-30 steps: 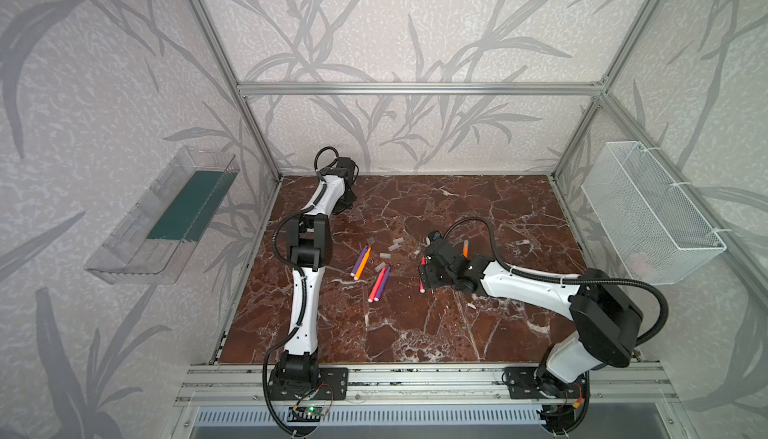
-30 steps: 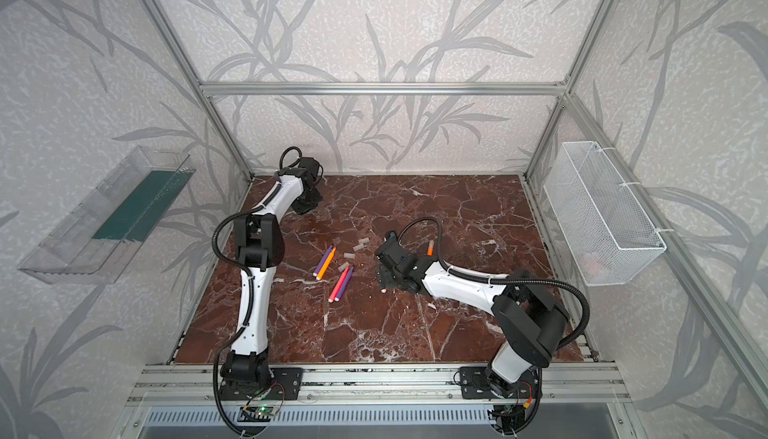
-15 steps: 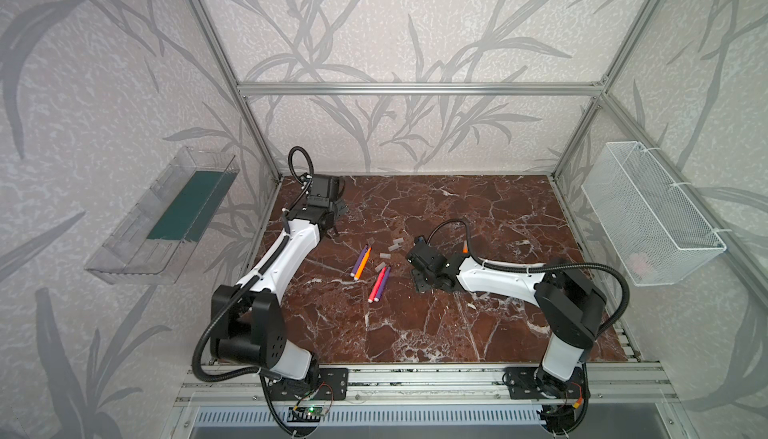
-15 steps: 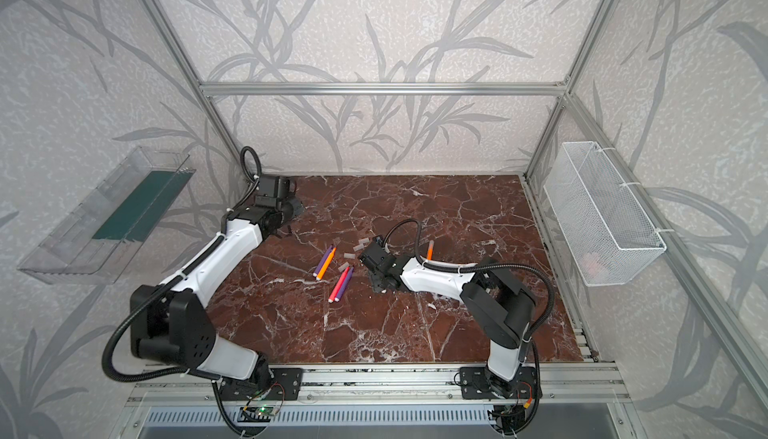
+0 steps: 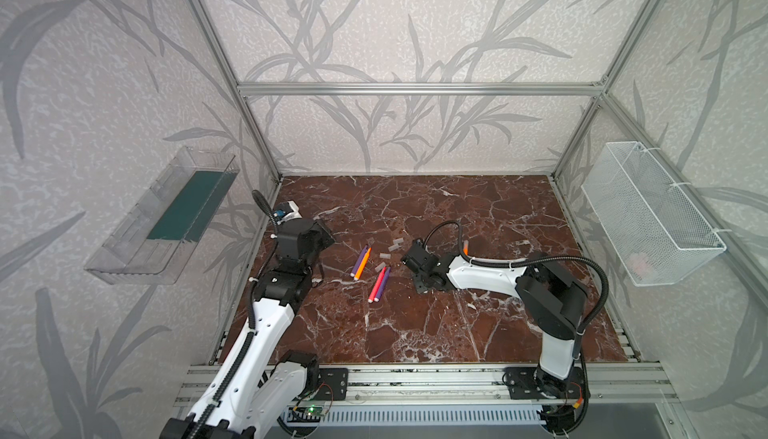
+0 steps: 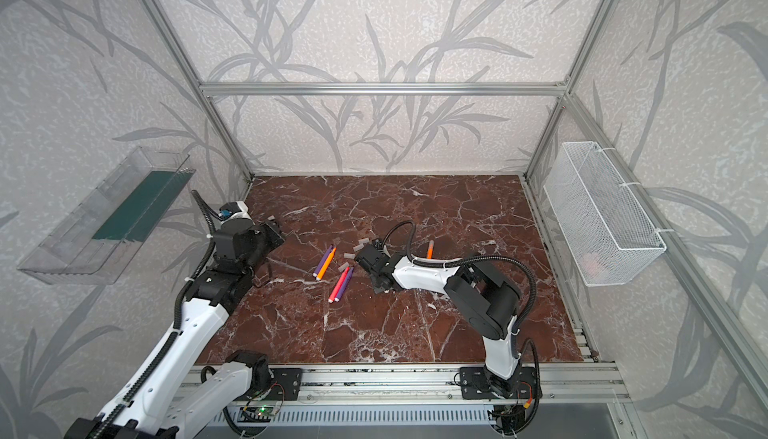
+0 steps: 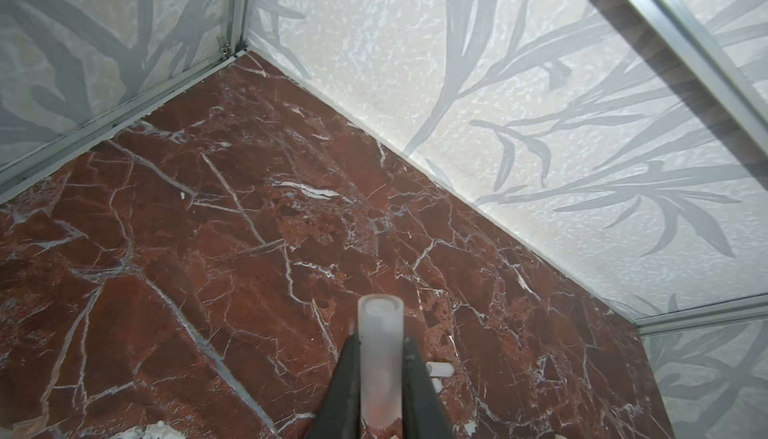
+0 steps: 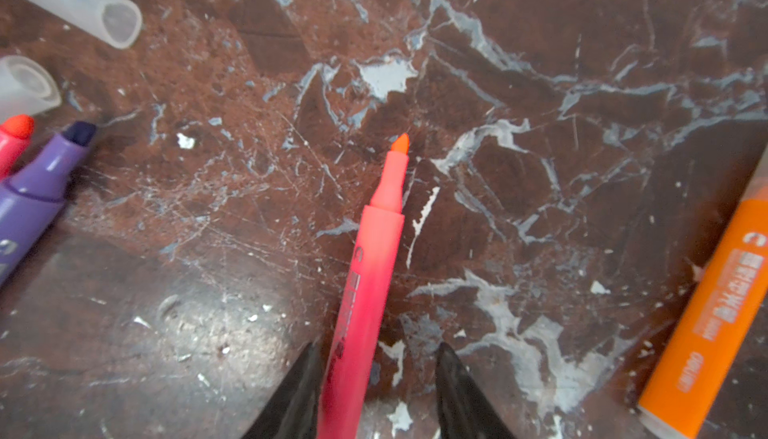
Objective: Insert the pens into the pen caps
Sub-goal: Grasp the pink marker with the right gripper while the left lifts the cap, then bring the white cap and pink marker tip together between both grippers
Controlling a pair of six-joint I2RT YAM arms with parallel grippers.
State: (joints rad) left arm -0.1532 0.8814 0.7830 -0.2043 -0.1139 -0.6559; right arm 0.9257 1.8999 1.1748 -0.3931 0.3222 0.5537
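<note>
Our right pincer (image 8: 376, 347) straddles the pink pen (image 8: 374, 250) lying on the desk (image 8: 540, 167), jaws not yet shut, the pen's tip pointing straight ahead, while our left pincer (image 7: 381, 337), well apart, clamps a pen cap (image 7: 380, 316).

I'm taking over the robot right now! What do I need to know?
Left gripper: shut on a cap, held above the table.
Right gripper: jaws open either side of a pink pen lying on the table, not gripped.
Four pens lie between the arms with loose caps beside them. An orange pen lies behind the right arm.
Done: one cap picked up.
Left: grip the pink pen, push it into the cap, then do the rest.
</note>
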